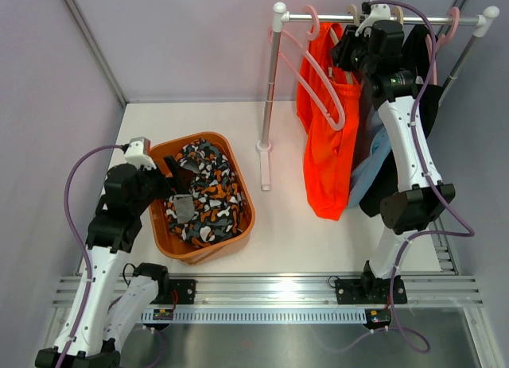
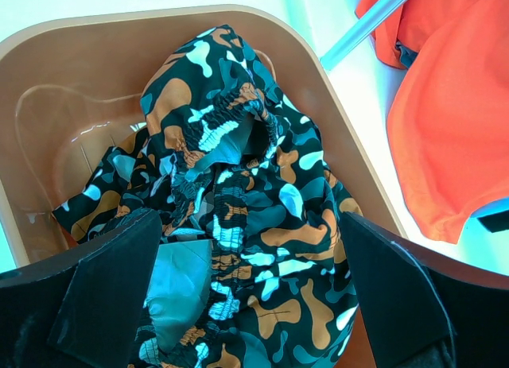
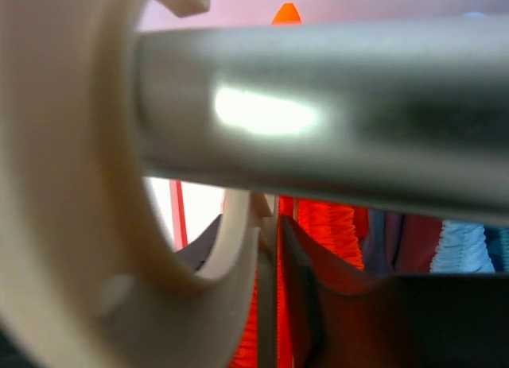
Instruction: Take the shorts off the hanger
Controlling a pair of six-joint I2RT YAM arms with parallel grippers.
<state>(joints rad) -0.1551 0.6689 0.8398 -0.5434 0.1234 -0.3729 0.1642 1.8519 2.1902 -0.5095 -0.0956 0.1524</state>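
The camouflage shorts (image 1: pixel 205 195) lie crumpled in the orange basket (image 1: pixel 238 157). My left gripper (image 1: pixel 179 185) hangs just above them, open and empty. In the left wrist view its black fingers (image 2: pixel 111 280) flank the camouflage shorts (image 2: pixel 238 193). The bright orange shorts (image 1: pixel 330 161) hang from the rail (image 1: pixel 334 18), with the light blue shorts (image 1: pixel 367 168) and black shorts (image 1: pixel 380 185) behind my right arm. My right gripper (image 1: pixel 350 46) is up at the rail. In the right wrist view it (image 3: pixel 270 249) is closing on a cream hanger (image 3: pixel 231 249) just under the rail (image 3: pixel 318 122).
An empty pink hanger (image 1: pixel 322 90) hangs at the rail's left, in front of the orange shorts. The rack's white post (image 1: pixel 270 90) stands between the basket and the hanging shorts. Grey walls enclose the white table (image 1: pixel 278 225). The left gripper reaches in over the basket's left rim.
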